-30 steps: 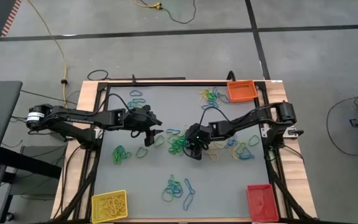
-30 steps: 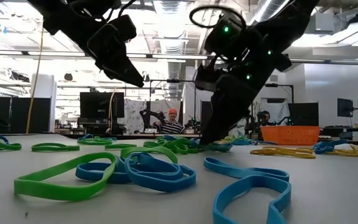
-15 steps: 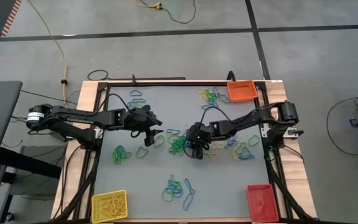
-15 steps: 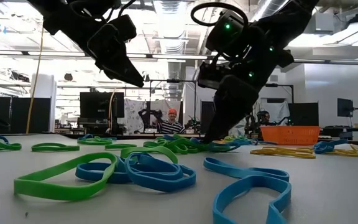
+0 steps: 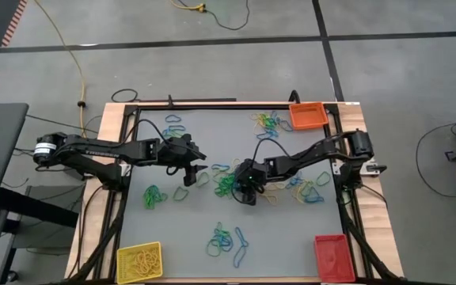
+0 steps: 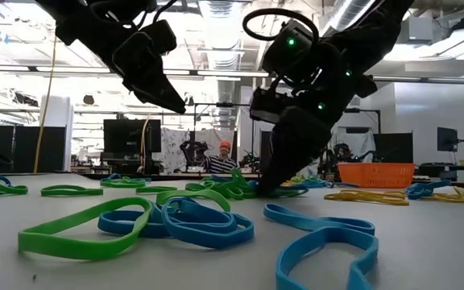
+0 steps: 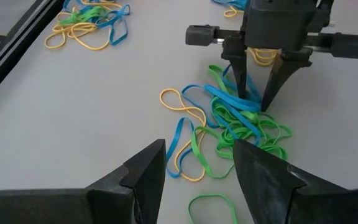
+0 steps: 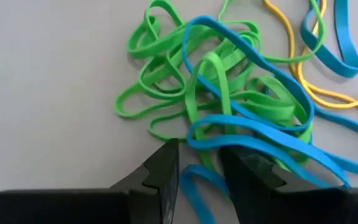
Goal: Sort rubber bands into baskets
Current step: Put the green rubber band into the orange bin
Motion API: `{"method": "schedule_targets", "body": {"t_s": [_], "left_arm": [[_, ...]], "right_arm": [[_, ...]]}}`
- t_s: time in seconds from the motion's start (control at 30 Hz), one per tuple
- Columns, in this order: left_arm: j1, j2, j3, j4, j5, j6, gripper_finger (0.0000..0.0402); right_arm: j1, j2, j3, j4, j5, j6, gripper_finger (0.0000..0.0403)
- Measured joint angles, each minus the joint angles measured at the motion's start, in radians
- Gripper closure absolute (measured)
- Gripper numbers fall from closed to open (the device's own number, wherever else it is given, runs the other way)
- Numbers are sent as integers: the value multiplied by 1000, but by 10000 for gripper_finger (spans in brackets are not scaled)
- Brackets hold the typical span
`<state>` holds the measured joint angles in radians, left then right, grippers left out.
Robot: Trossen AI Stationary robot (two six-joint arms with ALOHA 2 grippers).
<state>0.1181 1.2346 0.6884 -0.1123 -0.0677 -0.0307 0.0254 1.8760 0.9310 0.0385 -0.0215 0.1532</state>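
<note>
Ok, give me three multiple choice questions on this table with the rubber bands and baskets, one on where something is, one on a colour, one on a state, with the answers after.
1. Where is the right gripper?
A. Over the red basket
B. Down at the green and blue tangle of rubber bands mid-table
C. Off the table

2. Which basket sits at the far right corner of the table in the high view?
A. Orange basket
B. Red basket
C. Yellow basket

3. How do the left gripper's fingers stand?
A. Clamped on a band
B. Apart, with nothing between them
C. Inside a basket

Answers:
1 B: the left wrist view shows its fingertips set down into the tangle.
2 A: the orange one is by the far edge, while the red and yellow ones are at the near corners.
3 B: its own wrist view shows a clear gap, with the table beyond.
</note>
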Motion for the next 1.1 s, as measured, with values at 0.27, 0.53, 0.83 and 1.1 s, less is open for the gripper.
{"method": "schedule_targets", "body": {"t_s": [0.27, 0.53, 0.83, 1.1], "left_arm": [[0, 0, 0, -12, 0, 0, 223], [0, 0, 0, -12, 0, 0, 223], [0, 0, 0, -12, 0, 0, 223], [0, 0, 0, -12, 0, 0, 223]], "right_arm": [[-1, 5, 29, -43, 19, -16, 344], [31, -8, 186, -295, -7, -99, 380], [67, -233, 249, -332, -7, -135, 381], [66, -400, 250, -356, -12, -108, 379]]}}
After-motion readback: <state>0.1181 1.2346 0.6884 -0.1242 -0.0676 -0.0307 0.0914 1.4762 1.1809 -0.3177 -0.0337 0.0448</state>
